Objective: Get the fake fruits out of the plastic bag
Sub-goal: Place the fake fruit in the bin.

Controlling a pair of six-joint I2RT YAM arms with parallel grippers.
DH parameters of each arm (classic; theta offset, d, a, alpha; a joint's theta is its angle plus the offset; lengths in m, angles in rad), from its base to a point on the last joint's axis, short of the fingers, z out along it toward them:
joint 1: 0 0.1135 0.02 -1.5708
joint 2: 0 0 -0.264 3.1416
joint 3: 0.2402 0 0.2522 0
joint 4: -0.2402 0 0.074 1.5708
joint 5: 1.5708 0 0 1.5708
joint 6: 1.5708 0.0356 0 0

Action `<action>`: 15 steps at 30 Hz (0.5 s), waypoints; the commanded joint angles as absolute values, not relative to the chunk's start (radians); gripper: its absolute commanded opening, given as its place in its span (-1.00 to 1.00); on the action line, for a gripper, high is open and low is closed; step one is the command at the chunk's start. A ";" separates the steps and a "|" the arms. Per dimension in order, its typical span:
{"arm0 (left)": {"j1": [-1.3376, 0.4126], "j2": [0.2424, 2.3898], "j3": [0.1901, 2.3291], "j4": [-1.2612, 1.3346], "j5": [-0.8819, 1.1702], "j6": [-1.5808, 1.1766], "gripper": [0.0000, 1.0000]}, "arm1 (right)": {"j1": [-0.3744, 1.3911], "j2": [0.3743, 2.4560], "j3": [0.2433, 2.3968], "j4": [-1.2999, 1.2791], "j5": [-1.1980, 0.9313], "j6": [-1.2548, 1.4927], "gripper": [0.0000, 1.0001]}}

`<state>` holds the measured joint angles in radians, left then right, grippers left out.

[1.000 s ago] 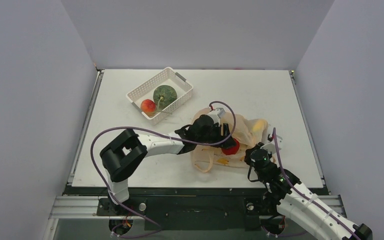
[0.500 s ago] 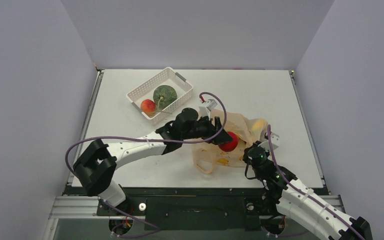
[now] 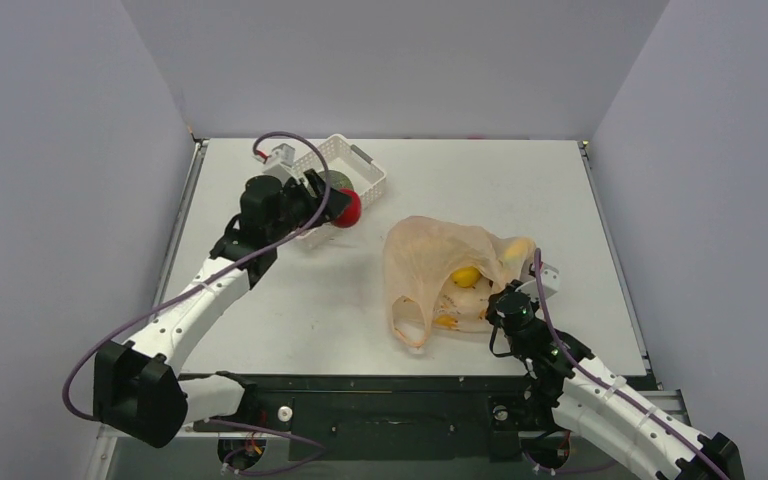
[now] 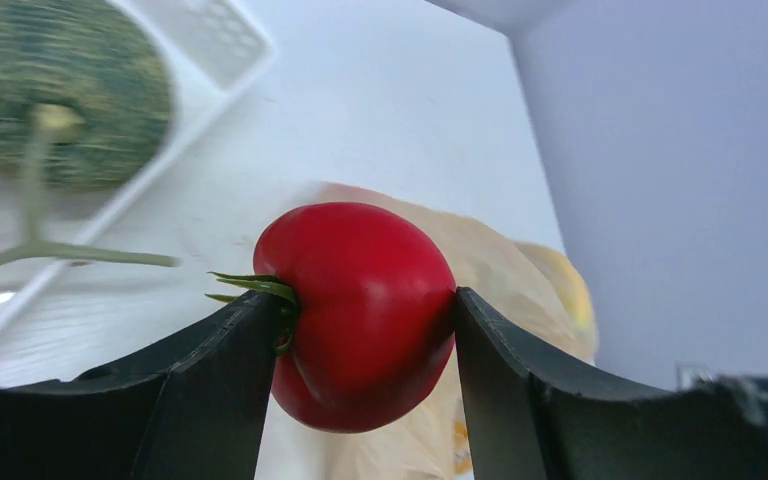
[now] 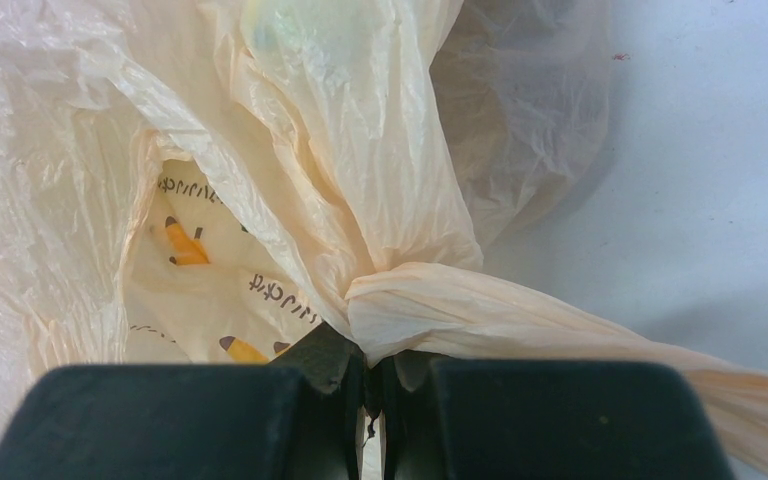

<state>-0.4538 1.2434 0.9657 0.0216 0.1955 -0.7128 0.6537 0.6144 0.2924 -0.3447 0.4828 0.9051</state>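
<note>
Top view, counted largest first:

- 1 white tabletop (image 3: 480,180).
- 2 white-and-black arms: left arm (image 3: 210,290) reaches to the far left of the table, right arm (image 3: 600,400) stays near right.
- 1 thin, crinkly, pale-orange translucent plastic bag (image 3: 430,255), lying right of centre with its loop handle toward the near edge.
- 1 white latticed plastic basket (image 3: 365,170), at the far side left of centre, a short gap from the bag.
- 1 dark green mottled melon with a pale stem (image 4: 60,90), lying inside the basket.
- 1 glossy red apple-like fruit (image 3: 347,207). It is out of the bag, held in the air at the basket's near-right side.
- Yellow fruits in the bag: 1 oval (image 3: 465,276) seen plainly and 1 more yellow shape (image 3: 515,248) showing through the film at the bag's right end. Its kind cannot be told.

Left gripper (image 4: 360,310): jaws partly spread, one black finger pressed on each side of the red fruit. The green calyx points to the left finger.

Right gripper (image 5: 370,385): jaws nearly together, pinching a gathered twist of the bag's film at its near-right edge.

Right wrist view also shows 2 yellow-orange cartoon prints (image 5: 185,240) on the bag.
</note>
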 commanded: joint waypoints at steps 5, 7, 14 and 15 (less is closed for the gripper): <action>-0.232 1.237 0.960 -0.043 -0.145 -0.786 -1.00 | 0.644 0.629 0.329 -0.299 0.491 0.885 -1.00; -0.195 1.270 0.968 -0.021 -0.195 -0.792 -1.00 | 0.643 0.629 0.328 -0.300 0.490 0.882 -1.00; -0.015 1.563 1.127 -0.034 -0.047 -0.796 -1.00 | 0.641 0.619 0.327 -0.303 0.485 0.878 -1.00; -0.008 1.607 1.158 -0.034 -0.042 -0.788 -1.00 | 0.639 0.619 0.326 -0.304 0.484 0.877 -1.00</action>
<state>-0.0639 1.4815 1.0378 -0.0521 -0.1070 -0.7837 0.6476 0.6209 0.2924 -0.3374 0.4812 0.8928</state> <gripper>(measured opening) 0.565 0.007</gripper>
